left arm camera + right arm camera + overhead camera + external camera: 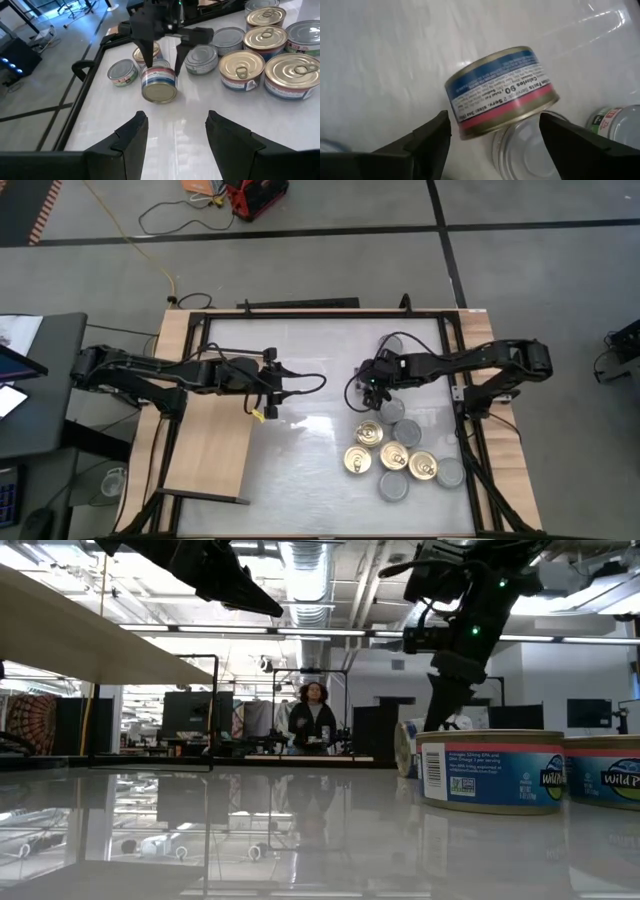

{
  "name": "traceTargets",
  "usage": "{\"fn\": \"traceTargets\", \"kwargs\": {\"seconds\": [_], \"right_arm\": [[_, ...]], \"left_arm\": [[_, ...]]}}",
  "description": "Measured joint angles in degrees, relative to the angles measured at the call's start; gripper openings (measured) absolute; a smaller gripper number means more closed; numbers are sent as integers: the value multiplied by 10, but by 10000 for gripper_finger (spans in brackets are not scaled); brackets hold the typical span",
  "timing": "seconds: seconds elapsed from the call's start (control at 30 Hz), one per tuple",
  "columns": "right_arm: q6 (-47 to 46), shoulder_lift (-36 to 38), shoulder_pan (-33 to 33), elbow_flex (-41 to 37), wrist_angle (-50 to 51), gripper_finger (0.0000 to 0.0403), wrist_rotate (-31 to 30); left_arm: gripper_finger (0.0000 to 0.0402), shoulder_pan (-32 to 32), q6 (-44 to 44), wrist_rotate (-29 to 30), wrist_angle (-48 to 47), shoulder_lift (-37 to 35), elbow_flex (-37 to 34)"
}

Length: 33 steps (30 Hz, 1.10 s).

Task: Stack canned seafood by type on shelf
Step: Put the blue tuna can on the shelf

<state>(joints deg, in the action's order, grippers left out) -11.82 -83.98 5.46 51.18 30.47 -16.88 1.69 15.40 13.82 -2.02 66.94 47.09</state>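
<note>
Several flat round tins of canned seafood (pixel 395 455), some gold-topped and some silver-topped, stand close together on the white tabletop's right half. One tin (pixel 160 84) is tipped up, with a gold face toward the left arm. My right gripper (pixel 163 59) comes down over it, open, one finger on each side of its round wall (pixel 500 92). My left gripper (pixel 176 135) hangs open and empty above the table's middle, at the shelf's far right corner. The shelf (pixel 210 455), a light wooden board in a black frame, lies at the left. My right gripper has its fingers (pixel 146 52) on either side of the tipped tin's round wall (pixel 470 107), slanting down from above. Whether they touch it I cannot tell. The tin is tilted, with a silver-topped tin (pixel 520 150) just beneath it.
Two more tins (pixel 122 72) stand toward the table's far edge beyond the tipped one. The black frame rails (pixel 460 370) run along the table's sides. Bare white tabletop (pixel 300 440) lies between the shelf and the tins. A person (pixel 313 715) stands in the room behind.
</note>
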Motion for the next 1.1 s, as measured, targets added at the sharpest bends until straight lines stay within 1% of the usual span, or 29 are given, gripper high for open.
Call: {"fn": "traceTargets", "kwargs": {"seconds": [0.2,0.33,0.47,0.7,0.8,0.97,1.03,1.1], "right_arm": [[-129,22,6,0,-1,327,-8],[-190,22,-30,0,-1,327,-69],[-256,22,-56,1,0,327,-114],[-352,22,-89,1,3,327,-167],[-377,22,-99,1,2,327,-187],[-388,20,-125,14,0,327,-249],[-388,0,-128,36,1,327,-268],[-383,-31,-125,61,15,327,-275]], "left_arm": [[192,0,3,0,-1,0,0],[192,0,0,0,-3,0,0],[192,0,0,5,0,0,0],[198,0,19,20,2,0,0],[203,0,19,21,5,0,0],[209,0,14,21,8,0,0],[212,0,11,21,13,0,0],[216,0,8,21,19,0,0]]}}
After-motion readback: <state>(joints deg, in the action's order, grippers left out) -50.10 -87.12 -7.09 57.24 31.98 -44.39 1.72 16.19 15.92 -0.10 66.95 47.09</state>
